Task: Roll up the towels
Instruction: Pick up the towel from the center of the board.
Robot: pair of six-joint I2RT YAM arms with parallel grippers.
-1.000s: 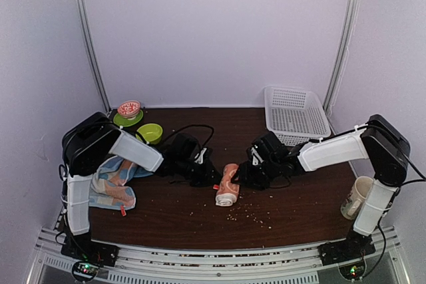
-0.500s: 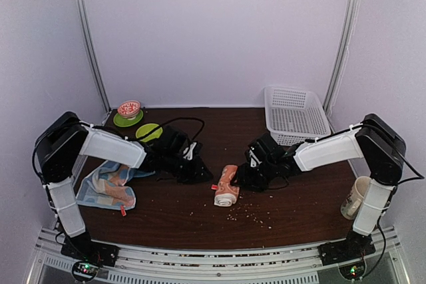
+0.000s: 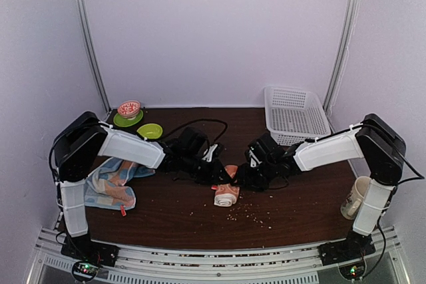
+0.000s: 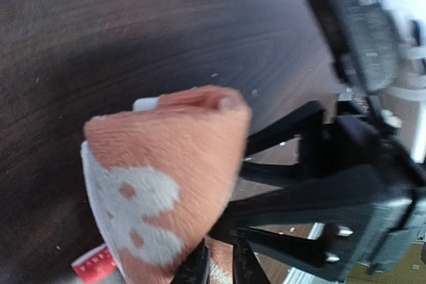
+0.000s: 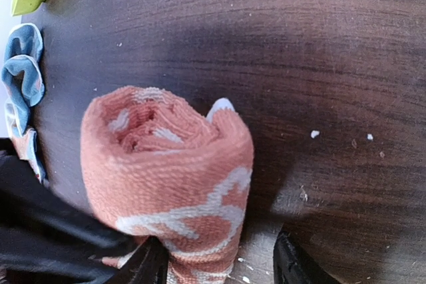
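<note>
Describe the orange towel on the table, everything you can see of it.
The orange towel is soft, terry-like cloth, orange with white print, wound into a short, thick roll. Its spiral end shows, and a small red tag sticks out at one side. It lies on its side on the dark table, near the middle. The open right gripper straddles it. The left gripper, its fingers almost together, meets its other side.
</note>
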